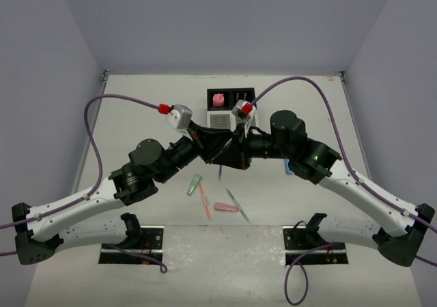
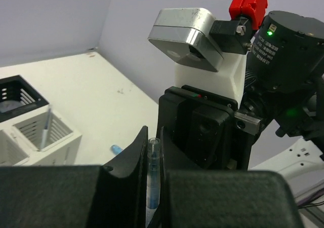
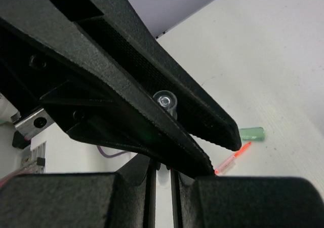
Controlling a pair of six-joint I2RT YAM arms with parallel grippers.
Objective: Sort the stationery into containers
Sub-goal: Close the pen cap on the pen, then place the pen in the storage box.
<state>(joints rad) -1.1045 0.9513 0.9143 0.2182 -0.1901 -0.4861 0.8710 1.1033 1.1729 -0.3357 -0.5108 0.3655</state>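
there's a blue pen (image 2: pixel 153 182), an orange pen (image 1: pixel 204 202), a green marker (image 1: pixel 194 184).

**Table and its scatter**

An organizer (image 1: pixel 220 119) stands upper centre on the white table (image 1: pixel 136 109). Lower centre: green marker (image 1: pixel 194 184), orange pen (image 1: pixel 204 201), pink marker (image 1: pixel 225 207), grey pen (image 1: pixel 237 205). Right of centre, perhaps a blue marker (image 1: pixel 289 170), half hidden.

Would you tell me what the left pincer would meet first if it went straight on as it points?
Most likely the right arm's black wrist housing, directly ahead of the left pincer and the pen it clamps; depth is unclear.
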